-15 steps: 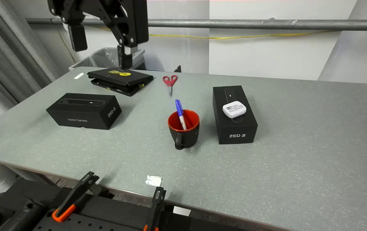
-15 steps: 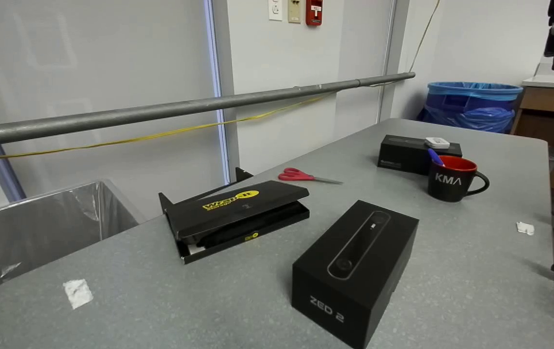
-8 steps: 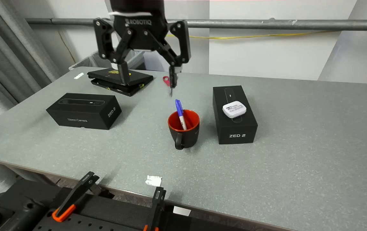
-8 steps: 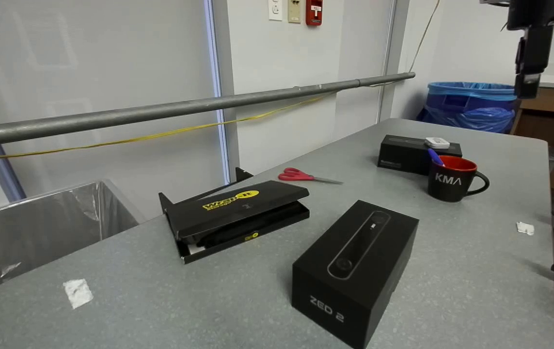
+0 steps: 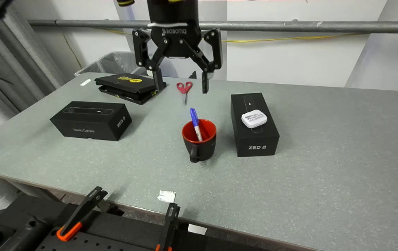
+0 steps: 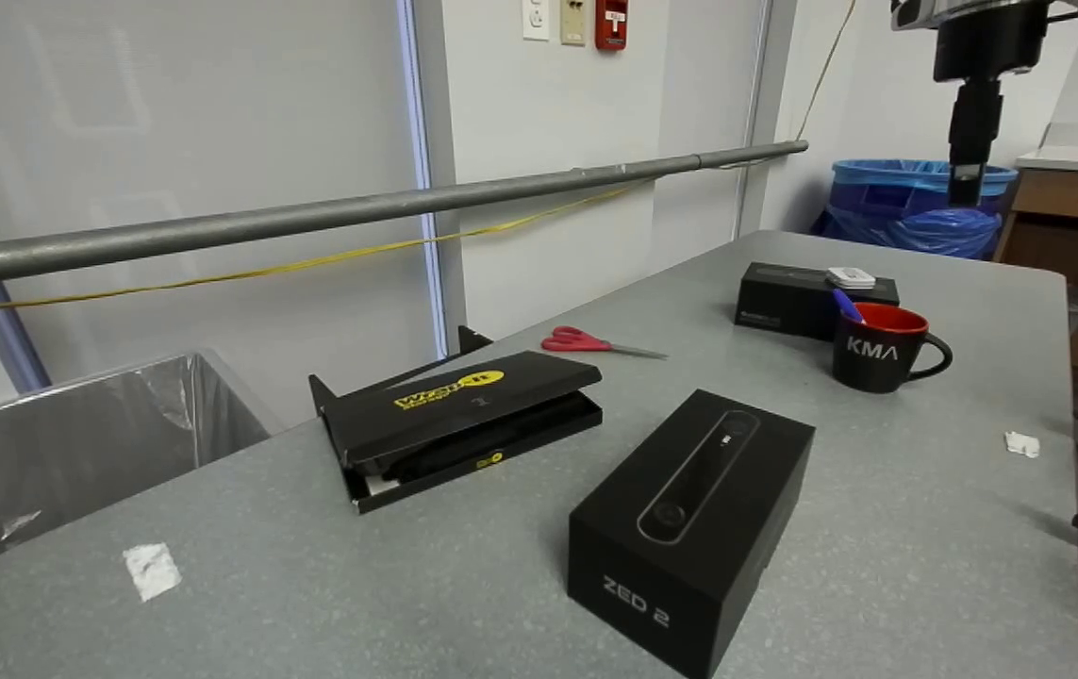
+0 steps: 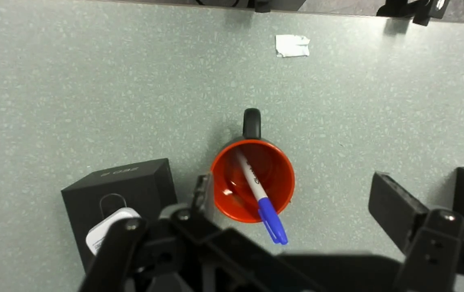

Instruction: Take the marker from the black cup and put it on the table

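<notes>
The black cup (image 5: 206, 150) stands upright on the table (image 5: 331, 167), red inside, its handle toward the front edge. It also shows in an exterior view (image 6: 864, 366) and in the wrist view (image 7: 280, 178). The marker (image 5: 194, 116) leans in the cup, white barrel inside and blue cap sticking out over the rim on the far side from the handle. The cap shows clearly in the wrist view (image 7: 271, 221). My gripper (image 5: 182, 91) is open, empty and pointing down, above and apart from the cup and marker. In the wrist view both lie between the fingers (image 7: 290, 180), nearer the left finger.
A black ZED box (image 5: 254, 136) with a white tin (image 5: 254, 119) stands beside the cup. Another black box (image 5: 91, 120), an open flat black box (image 5: 129, 85) and red scissors (image 5: 184, 90) lie on the table. Clamps (image 5: 84, 212) stand at the front edge.
My gripper has moved over toward the cup and turned so that both fingers face an exterior view. It stays open. The cup and marker have not moved.
</notes>
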### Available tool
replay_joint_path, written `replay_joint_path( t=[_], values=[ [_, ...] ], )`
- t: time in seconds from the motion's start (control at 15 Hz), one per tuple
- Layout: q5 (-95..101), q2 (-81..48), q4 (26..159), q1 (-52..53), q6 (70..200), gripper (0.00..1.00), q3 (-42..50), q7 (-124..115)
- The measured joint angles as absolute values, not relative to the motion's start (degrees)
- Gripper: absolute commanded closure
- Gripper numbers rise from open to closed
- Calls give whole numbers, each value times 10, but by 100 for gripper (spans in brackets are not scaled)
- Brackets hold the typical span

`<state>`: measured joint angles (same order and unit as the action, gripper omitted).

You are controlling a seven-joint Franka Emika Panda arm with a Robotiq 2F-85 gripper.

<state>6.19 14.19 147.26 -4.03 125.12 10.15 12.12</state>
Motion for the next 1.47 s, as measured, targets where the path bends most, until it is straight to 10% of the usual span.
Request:
replay_joint_path(
  t=[1.47],
  values=[
    [58, -57, 1441, -39, 1488, 0, 63, 175]
  ],
)
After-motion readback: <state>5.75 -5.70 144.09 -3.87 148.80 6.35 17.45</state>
